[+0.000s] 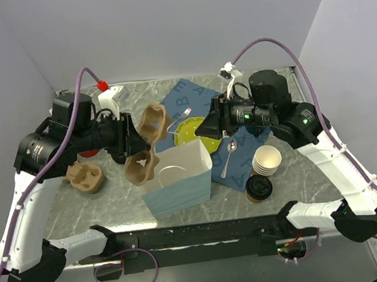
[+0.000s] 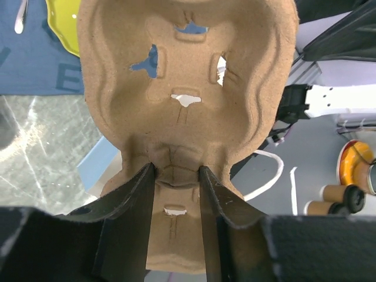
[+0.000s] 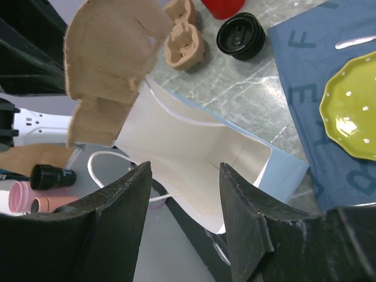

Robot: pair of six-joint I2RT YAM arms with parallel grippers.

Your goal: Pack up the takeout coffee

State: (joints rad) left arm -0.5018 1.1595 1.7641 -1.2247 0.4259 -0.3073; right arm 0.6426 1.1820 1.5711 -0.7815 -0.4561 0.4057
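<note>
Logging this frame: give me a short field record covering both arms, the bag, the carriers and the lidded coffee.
left gripper: fingers shut on a ridge of a pulp cup carrier, held in the air at the bag's left rim
right gripper: open, nothing between the fingers, above the bag's mouth
paper bag: upright, open, nothing visible inside
takeout coffee: lidded, on the table right of the bag, not packed
cup stack: lidless, just behind the coffee
second carrier: on the table, left of the bag
</note>
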